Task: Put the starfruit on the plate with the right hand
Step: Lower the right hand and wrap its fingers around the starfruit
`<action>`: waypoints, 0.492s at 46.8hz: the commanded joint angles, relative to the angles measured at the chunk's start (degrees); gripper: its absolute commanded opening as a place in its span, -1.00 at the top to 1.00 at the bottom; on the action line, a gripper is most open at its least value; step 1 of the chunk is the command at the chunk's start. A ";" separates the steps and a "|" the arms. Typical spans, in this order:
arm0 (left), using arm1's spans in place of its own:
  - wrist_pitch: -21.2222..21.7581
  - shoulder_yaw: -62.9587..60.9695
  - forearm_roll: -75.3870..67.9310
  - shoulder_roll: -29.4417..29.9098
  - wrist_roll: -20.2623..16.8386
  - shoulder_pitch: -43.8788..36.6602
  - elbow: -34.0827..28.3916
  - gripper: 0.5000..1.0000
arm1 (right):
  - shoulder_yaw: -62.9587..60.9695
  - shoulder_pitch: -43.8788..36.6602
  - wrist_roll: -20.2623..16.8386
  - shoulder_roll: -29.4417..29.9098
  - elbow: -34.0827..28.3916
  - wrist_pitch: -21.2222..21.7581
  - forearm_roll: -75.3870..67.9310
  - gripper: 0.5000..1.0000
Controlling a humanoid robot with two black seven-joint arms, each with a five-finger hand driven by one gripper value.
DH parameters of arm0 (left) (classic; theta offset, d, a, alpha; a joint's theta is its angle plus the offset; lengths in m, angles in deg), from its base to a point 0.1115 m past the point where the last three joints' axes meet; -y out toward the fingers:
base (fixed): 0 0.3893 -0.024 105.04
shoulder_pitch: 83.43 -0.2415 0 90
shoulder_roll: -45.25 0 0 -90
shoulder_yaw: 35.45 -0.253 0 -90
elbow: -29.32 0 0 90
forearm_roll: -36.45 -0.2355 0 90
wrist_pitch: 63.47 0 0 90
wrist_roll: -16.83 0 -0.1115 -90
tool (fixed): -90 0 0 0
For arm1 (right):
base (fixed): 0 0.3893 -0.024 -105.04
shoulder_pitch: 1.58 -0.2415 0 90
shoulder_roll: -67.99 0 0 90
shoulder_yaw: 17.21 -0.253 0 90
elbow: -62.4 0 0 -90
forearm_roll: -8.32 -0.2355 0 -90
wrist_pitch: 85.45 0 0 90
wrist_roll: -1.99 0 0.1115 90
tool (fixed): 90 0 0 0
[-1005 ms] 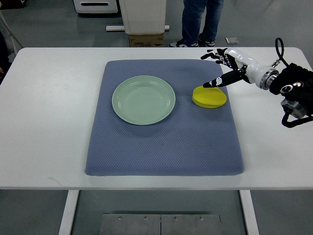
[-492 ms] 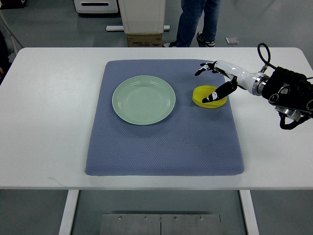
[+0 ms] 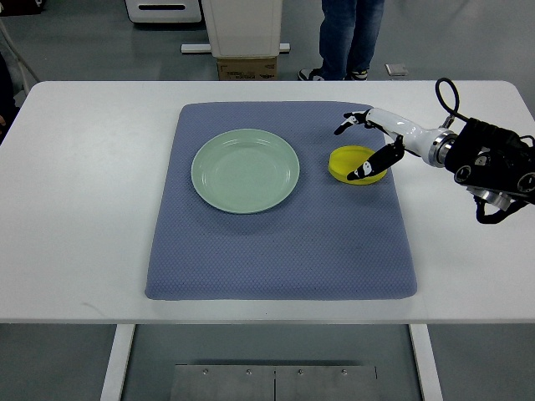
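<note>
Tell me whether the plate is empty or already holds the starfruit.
Empty. The plate shows only bare green surface; the starfruit lies on the mat to its right, under the right robot hand.

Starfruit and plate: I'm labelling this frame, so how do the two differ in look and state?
The starfruit is bright yellow and small; the plate is pale green and clearly wider. The right hand is over the starfruit, fingers spread around it, while nothing is near or on the plate. The starfruit lies near the mat's right edge, the plate left of centre. Both rest on the blue mat.
</note>
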 commanded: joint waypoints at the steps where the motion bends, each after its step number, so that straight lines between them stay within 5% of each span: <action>1: 0.01 0.00 0.00 0.00 -0.06 0.00 0.00 -1.00 | 0.86 0.00 -0.09 0.00 0.03 -0.17 0.04 -1.00; 23: 0.01 0.00 0.00 0.00 -0.06 0.00 0.00 -1.00 | 1.65 0.62 0.00 0.00 0.38 -1.40 -0.31 -0.92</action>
